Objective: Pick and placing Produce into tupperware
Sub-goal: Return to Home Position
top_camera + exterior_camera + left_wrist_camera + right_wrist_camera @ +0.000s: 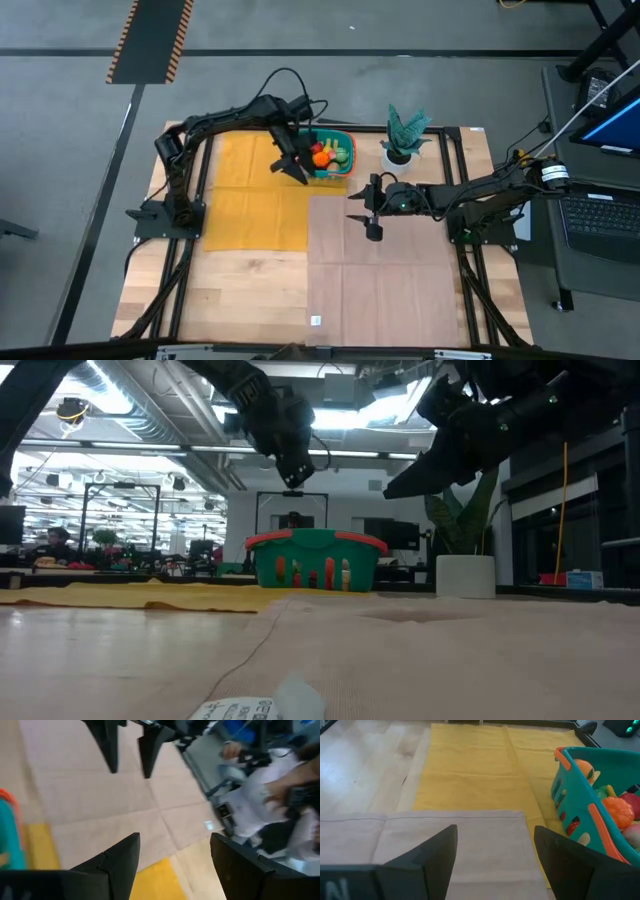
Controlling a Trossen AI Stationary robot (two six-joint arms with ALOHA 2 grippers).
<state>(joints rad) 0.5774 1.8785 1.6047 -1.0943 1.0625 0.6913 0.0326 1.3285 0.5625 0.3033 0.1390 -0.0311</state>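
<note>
Left gripper point(293, 166): spread, empty, raised just beside the basket point(347, 137); your nearer arm.
Right gripper point(373, 228): spread, empty, farther off.
Fruit point(322, 155): inside basket.

A small white tag point(250, 710) lies on the bench point(250, 290) well in front of the tupperware point(316, 560); its dark print (blurred) cannot be read. One of the right fingers point(350, 882) bears a pale N-like mark.
</note>
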